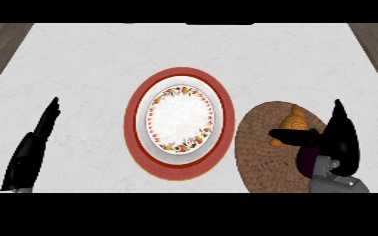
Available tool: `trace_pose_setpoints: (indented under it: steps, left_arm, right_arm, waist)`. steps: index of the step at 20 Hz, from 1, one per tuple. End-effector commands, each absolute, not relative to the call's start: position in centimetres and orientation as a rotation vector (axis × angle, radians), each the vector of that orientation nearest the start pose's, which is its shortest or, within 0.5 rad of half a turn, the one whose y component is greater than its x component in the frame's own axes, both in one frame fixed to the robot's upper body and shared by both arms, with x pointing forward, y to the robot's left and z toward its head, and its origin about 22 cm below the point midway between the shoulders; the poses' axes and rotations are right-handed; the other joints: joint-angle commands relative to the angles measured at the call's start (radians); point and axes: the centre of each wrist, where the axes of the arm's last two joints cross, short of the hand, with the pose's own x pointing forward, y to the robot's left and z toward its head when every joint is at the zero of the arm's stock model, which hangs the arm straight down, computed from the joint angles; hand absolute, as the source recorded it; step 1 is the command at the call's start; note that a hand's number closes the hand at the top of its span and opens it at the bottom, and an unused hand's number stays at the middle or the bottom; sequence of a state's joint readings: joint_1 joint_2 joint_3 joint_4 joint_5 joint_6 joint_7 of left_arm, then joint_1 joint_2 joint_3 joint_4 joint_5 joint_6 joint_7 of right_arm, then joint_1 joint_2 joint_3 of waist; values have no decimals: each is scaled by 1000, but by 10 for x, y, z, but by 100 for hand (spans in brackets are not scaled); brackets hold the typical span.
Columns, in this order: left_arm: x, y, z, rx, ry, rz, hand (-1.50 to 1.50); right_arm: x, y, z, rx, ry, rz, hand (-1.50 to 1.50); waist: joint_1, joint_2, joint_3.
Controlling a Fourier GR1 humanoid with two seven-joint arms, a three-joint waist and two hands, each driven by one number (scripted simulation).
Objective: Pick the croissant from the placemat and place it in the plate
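I see a pale, smooth, marble-looking counter [96, 55], a glazed ceramic-looking plate [179, 75] with a red rim and floral band, a brown, coarse woven placemat [269, 165], a golden, flaky-crusted croissant [297, 120], and matt black hands, left [33, 147] and right [336, 135].

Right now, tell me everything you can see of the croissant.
The croissant is golden-orange with ridged bands, lying on the brown woven placemat right of the plate. The right hand is at it, thumb across its lower part, hiding some of it. Whether it is lifted cannot be told.
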State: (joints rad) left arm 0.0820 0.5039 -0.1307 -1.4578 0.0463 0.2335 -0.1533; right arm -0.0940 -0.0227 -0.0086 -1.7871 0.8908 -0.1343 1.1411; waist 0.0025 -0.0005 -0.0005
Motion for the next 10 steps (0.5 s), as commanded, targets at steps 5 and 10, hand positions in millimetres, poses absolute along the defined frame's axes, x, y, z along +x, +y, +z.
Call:
trace_pose_setpoints:
  steps: [5,10]
  left_arm:
    - [202,344,-3,465,-1522,-299,0]
    - [206,333,-11,464,-1513,-290,0]
  right_arm:
    - [268,-213,55,-869,-601,14,-150]
    - [251,-235,29,-862,-587,10,-150]
  waist:
    - [7,0,1]
    - [-1,0,1]
